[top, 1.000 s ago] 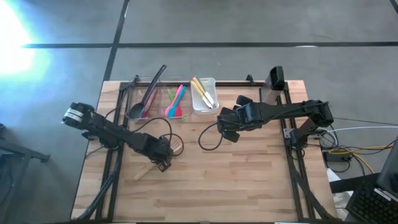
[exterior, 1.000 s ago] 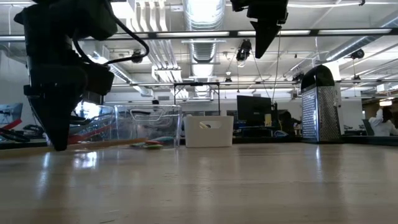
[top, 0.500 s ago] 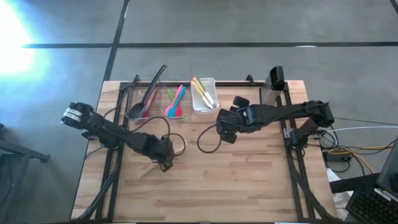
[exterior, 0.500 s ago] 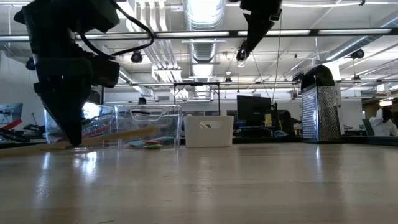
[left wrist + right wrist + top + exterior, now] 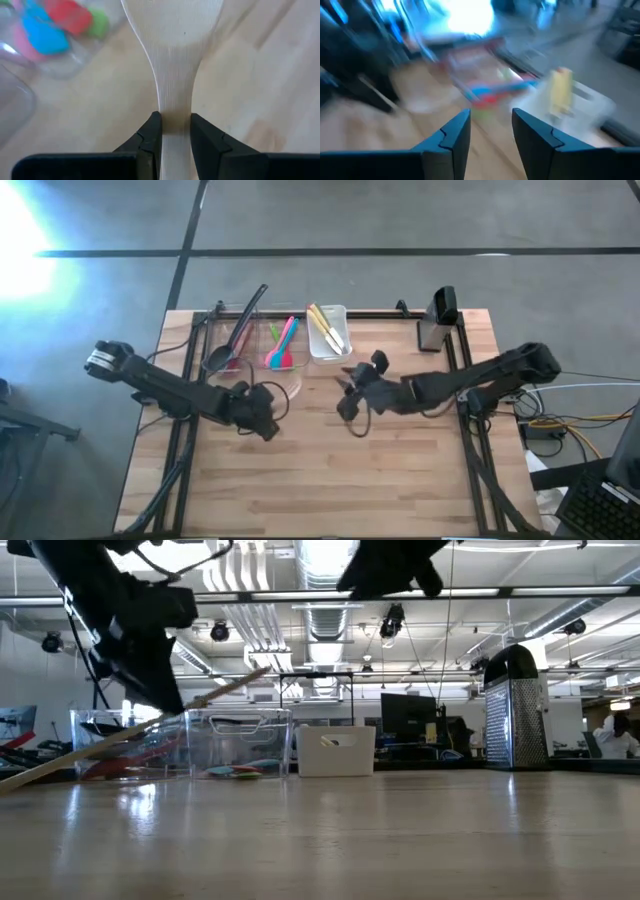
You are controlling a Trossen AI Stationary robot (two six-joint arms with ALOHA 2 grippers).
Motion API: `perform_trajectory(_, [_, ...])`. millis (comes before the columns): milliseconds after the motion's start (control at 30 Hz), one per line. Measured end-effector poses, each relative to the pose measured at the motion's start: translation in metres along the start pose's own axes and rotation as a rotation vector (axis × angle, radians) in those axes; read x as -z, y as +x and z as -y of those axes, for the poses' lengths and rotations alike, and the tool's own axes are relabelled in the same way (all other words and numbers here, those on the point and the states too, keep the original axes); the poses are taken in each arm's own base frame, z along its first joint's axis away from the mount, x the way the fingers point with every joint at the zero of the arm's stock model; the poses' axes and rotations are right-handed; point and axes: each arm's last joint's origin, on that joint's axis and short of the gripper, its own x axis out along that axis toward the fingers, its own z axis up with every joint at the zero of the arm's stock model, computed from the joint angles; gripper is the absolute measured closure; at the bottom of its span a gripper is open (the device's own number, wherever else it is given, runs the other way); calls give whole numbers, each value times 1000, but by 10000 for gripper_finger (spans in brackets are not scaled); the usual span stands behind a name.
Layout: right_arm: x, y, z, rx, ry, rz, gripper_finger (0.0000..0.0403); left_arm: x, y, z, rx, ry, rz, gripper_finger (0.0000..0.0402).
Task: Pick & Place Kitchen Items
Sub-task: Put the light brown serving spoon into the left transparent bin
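A wooden spatula (image 5: 220, 695) slants over the table's left half, blade (image 5: 172, 30) high, with my left gripper (image 5: 175, 120) (image 5: 168, 705) (image 5: 268, 416) shut on it. Beyond it a clear bin (image 5: 250, 345) holds a black spoon and red, pink and teal utensils. A white bin (image 5: 328, 332) holds yellow and wooden ones. My right gripper (image 5: 345, 400) (image 5: 491, 117) hovers open near the table's middle, nothing between its fingers. My left gripper pinches the spatula's handle at its neck (image 5: 175, 107), just below the blade, between its two fingers. The fingers slant down from above and lie across the handle. The spatula is tilted, blade end up; its free handle end (image 5: 20, 782) is low by the table.
A metal grater (image 5: 437, 320) (image 5: 515, 705) stands at the far right. Cables loop above the wood between the two arms. Bare wood lies along the near half of the table (image 5: 330, 490).
My left gripper has risen and tipped with the spatula, which lay flat on the table and now slants, its blade end lifted. My right gripper has swung toward the table's near left, risen a little and turned closer to level.
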Motion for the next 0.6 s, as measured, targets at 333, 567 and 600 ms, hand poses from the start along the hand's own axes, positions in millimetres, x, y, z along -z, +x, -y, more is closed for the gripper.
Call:
perform_trajectory(333, [33, 18, -2, -157, 297, 339, 271, -16, -21, -5, -30, -36, 266, 324])
perform_trajectory(567, [48, 33, -15, -173, 244, 309, 264, -31, -36, -1, 49, 20, 411, 324])
perform_trajectory(600, [50, 34, -17, -174, 239, 311, 263, -32, -39, -2, 51, 29, 431, 324])
